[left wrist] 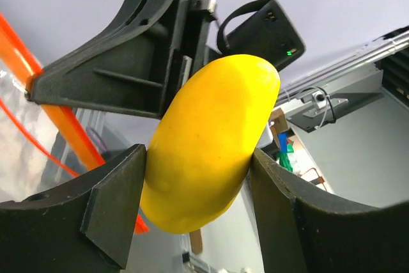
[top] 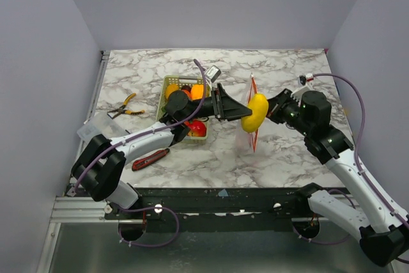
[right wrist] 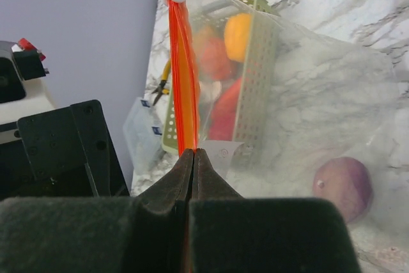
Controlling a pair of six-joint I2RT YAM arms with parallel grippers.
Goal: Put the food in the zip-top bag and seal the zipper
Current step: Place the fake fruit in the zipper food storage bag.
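From above: the left pincer (top: 245, 112) is clamped on a yellow fruit (top: 258, 112), up in the air right at the bag (top: 248, 135) — which the right pincer (top: 271, 108) holds upright.

Left wrist: the fruit is squeezed between both fingers, with the orange zipper (left wrist: 64, 123) just behind.

Right wrist: the pincer is pinched tight on the zipper. There's a purple fruit (right wrist: 343, 183) inside the bag and a green basket (right wrist: 263, 75) behind.
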